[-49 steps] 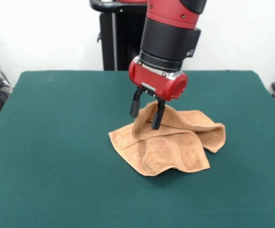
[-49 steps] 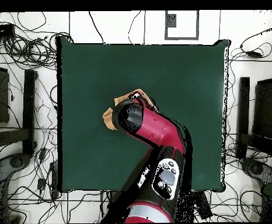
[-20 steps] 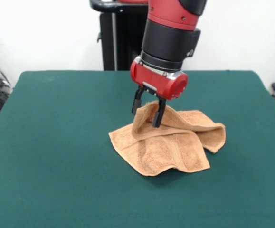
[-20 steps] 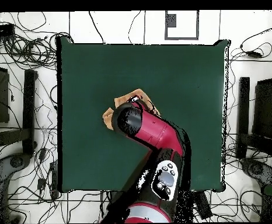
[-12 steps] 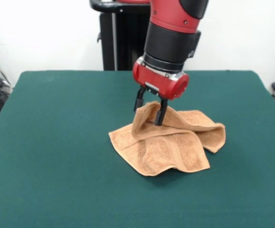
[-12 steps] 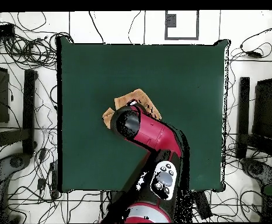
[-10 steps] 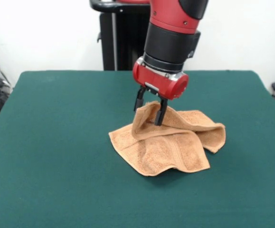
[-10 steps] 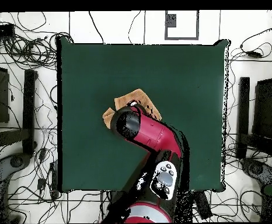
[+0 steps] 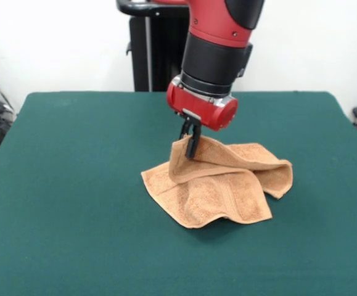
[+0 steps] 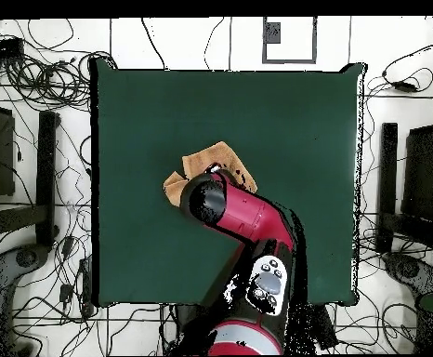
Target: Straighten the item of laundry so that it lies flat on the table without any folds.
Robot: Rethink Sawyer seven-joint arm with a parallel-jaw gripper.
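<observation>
On the towel [image 9: 221,185], the hand [image 9: 190,143] has now pinched a raised fold.

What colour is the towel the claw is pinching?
Orange-tan terry towel, clearest in the front view; claw shut on its raised fold.

in the overhead view the arm [image 10: 243,218] covers the towel [image 10: 213,160] from about 5 o'clock, leaving only its upper and left edges showing, and hides the gripper entirely. in the front view the arm's upper part is cut off at 12 o'clock. the towel's [image 9: 218,185] folds conceal its underside and any label. the table's [image 9: 55,203] near edge runs off at 6 o'clock.
</observation>
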